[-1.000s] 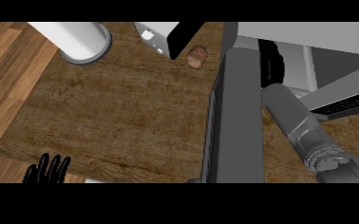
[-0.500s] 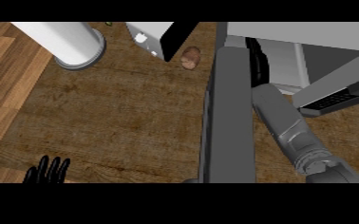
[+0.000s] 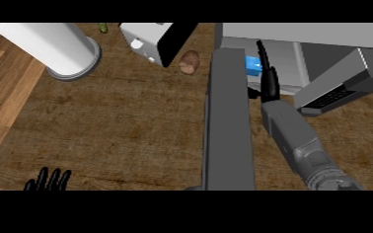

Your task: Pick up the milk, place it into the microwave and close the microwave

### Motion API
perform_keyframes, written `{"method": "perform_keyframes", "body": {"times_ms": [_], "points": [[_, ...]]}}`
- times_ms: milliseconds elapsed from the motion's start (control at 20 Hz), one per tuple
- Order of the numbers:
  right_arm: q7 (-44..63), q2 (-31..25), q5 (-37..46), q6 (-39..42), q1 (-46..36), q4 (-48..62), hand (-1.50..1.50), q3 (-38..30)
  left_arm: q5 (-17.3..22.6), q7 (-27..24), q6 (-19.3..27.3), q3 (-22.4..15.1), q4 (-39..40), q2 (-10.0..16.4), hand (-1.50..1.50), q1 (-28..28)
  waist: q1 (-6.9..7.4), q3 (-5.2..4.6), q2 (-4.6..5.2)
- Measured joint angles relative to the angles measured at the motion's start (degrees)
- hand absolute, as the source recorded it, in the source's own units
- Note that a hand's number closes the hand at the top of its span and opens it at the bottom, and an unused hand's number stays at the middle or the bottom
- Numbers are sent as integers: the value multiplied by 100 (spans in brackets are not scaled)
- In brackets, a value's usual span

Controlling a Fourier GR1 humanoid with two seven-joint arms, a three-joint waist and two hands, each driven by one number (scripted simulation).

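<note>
While the milk (image 3: 253, 65) stands inside the microwave (image 3: 306, 32), the placing step is judged nearly done.
Head view: the right hand (image 3: 268, 79) is seen edge-on, just beside the blue carton, fingers stretched straight, nothing clasped. The left hand (image 3: 47, 180) is rested open at the lower left edge. The right hand should be drawn straight back, clear of the carton, before the open door (image 3: 229, 123) is swung shut. Counted: one milk, one microwave, one door, one potato (image 3: 189, 61), one white cylinder (image 3: 62, 49).

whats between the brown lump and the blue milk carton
In the head view, the top end of the open microwave door stands between the brown lump and the blue milk carton.
</note>
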Motion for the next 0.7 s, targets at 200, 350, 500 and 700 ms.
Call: {"method": "perform_keyframes", "body": {"times_ms": [200, 350, 500, 700], "points": [[-340, 54, -135, 432, 286, 24, -150, -134, 41, 42, -18, 11, -74, 15, -150, 61, -84, -5, -34], [-616, 99, -190, 641, 537, 17, -150, -197, 50, 79, 13, 42, -134, 16, -150, 157, -157, -9, -70], [-868, 146, -235, 821, 799, -8, -150, -248, 36, 103, 13, 12, -194, 4, -150, 263, -231, -13, -105], [-1142, 182, -251, 1187, 1111, -61, -150, -252, -35, 211, 76, -63, -322, -31, -150, 362, -321, -18, -144]]}}
